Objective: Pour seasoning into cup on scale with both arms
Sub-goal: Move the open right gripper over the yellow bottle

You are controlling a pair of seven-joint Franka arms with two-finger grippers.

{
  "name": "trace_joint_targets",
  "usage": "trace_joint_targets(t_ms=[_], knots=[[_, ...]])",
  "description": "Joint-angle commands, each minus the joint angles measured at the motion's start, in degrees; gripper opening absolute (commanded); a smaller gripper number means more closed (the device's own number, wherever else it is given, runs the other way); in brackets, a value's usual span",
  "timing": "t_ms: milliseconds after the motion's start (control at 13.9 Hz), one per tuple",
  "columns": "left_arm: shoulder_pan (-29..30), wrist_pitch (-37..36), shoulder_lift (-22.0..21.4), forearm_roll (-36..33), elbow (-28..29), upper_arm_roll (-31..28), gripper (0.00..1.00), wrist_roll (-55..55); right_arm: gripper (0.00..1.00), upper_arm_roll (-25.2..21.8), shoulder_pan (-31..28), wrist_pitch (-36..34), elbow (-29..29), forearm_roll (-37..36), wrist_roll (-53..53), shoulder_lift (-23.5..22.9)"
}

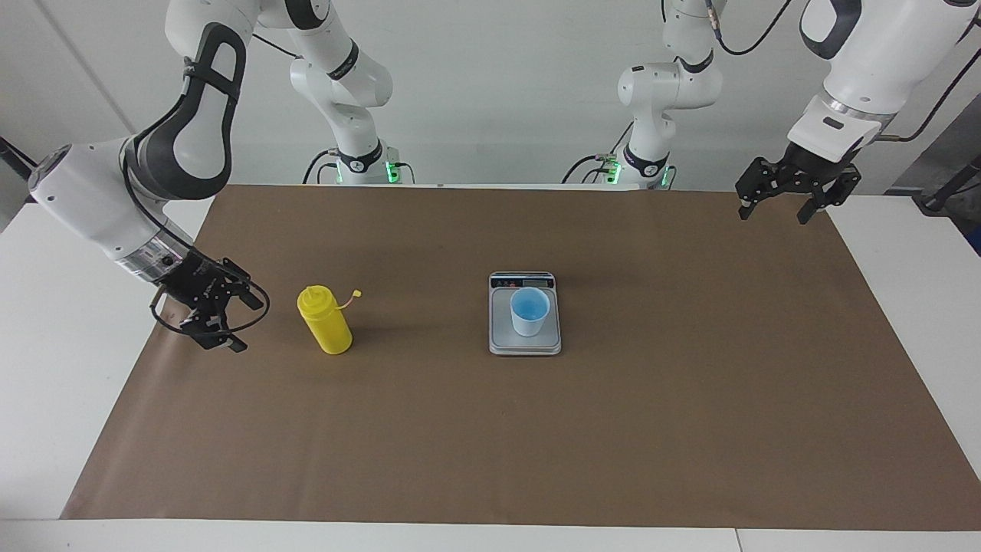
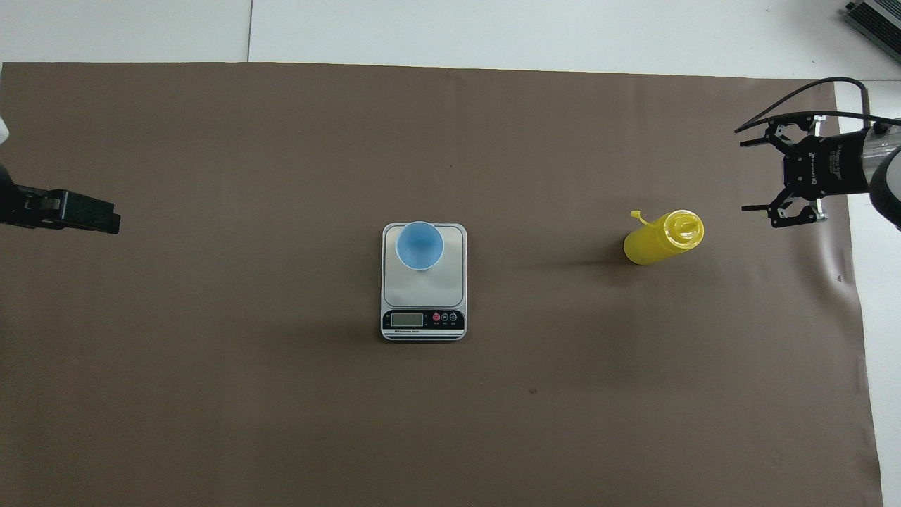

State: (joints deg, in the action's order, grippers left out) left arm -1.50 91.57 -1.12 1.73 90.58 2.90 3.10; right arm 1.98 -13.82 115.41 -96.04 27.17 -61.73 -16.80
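The yellow seasoning bottle [image 1: 326, 322] [image 2: 662, 238] stands upright on the brown mat toward the right arm's end of the table, its small tethered cap hanging off to one side. My right gripper [image 1: 244, 318] [image 2: 746, 169] is still well above the table, off to the bottle's side, tilted but pointing mostly down with its fingers open, not touching the bottle. The light-blue cup [image 1: 529, 310] [image 2: 419, 245] stands on the silver scale [image 1: 525, 345] [image 2: 422, 290] in the middle of the table. My left gripper [image 1: 772, 217] [image 2: 105, 218] hangs open and empty over the mat's edge at the left arm's end.
A brown mat [image 1: 490, 445] covers most of the white table [image 1: 46, 322]. The scale's dark display strip faces the robots. A grey device [image 2: 873, 17] lies off the mat at the corner farthest from the robots, at the right arm's end.
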Motion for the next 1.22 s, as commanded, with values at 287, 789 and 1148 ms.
trace_joint_targets(t_ms=[287,789,1148], knots=[[0.89,-0.95,-0.90,0.73,1.09,0.44,1.00,-0.20,1.00,2.24,-2.62,2.80,-7.40,13.16,4.60,1.07],[0.89,-0.86,-1.34,0.38,1.71,0.53,1.00,-0.19,1.00,3.91,-5.96,3.59,-11.98,21.16,4.25,0.55],[0.89,-0.78,-1.34,0.38,1.71,0.53,1.00,-0.28,1.00,5.67,-7.45,2.28,-15.22,23.02,4.07,-0.68]])
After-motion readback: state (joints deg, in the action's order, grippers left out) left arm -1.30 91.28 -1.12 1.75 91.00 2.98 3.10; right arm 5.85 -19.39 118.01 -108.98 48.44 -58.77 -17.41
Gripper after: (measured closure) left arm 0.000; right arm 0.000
